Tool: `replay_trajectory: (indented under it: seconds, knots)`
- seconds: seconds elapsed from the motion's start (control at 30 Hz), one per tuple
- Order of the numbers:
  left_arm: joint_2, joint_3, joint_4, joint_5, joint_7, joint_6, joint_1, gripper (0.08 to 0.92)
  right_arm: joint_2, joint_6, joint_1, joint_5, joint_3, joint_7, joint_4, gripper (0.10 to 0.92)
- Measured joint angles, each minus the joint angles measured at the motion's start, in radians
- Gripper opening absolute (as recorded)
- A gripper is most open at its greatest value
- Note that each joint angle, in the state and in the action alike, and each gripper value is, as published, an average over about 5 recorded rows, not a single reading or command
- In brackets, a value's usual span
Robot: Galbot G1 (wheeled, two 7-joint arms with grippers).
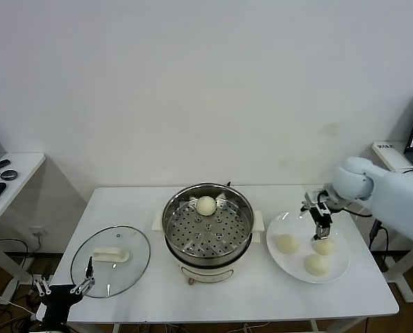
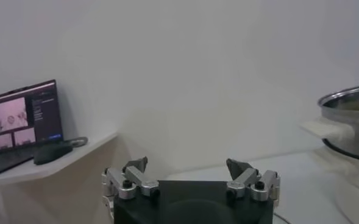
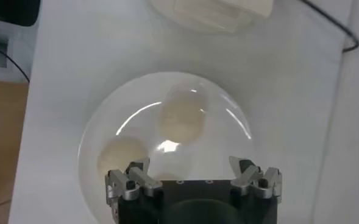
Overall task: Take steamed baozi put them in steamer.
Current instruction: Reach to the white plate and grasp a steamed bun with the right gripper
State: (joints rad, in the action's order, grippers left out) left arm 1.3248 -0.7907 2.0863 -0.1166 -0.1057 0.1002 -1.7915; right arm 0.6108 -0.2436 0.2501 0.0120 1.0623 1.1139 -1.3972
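I see the steamer (image 1: 207,227) at the table (image 1: 144,201) centre: steel pot, perforated tray inside, white base with side handles. One baozi (image 1: 205,205) sits on the tray at its far edge, just behind centre.

Right of the steamer, the white plate (image 1: 289,267) holds three more buns: left bun (image 1: 286,243), right bun (image 1: 323,246), near bun (image 1: 316,264). They sit close together but apart.

The right gripper (image 1: 321,231) hangs over the plate's far side, pointing down, well above the right bun and not touching it. Its fingers stand wide apart with nothing between them. The right wrist view confirms this: the right gripper's fingers (image 3: 133,176) are spread, with the plate rim (image 3: 91,137) below and two buns clear of the jaws, one at centre (image 3: 182,119) and one off to the side (image 3: 119,155).

The glass lid (image 1: 123,270) with its white handle (image 1: 110,256) lies flat on the table, left of the steamer.

The left gripper (image 1: 66,287) is parked raised at the near left table edge, beside the lid. Its fingers are spread too, holding nothing; the left wrist view shows both fingertips (image 2: 136,164) well apart, with the steamer rim (image 2: 350,97) off to one side.

A side desk with a laptop (image 2: 24,119) sits far left.
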Motion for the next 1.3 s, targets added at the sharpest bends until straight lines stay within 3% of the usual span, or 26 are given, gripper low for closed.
replay_trajectory:
  seconds: [0.73,0.83,1.1,1.3]
  knots:
    - [0.007,-0.016,-0.017,0.003,-0.002,0.010,0.000,0.823,0.184,0.042,-0.244,0.135,-0.175,-0.043,0.205,0.816]
    - [0.007,-0.016,-0.018,0.002,-0.002,0.010,0.001,0.823,0.192,0.037,-0.256,0.141,-0.182,-0.042,0.216,0.777]
    - [0.008,-0.015,-0.016,0.002,-0.002,0.011,0.002,0.823,0.203,0.024,-0.265,0.146,-0.199,-0.037,0.230,0.575]
    - [0.005,-0.016,-0.007,0.001,-0.002,0.011,-0.001,0.823,0.194,0.010,-0.251,0.134,-0.200,-0.027,0.219,0.533]
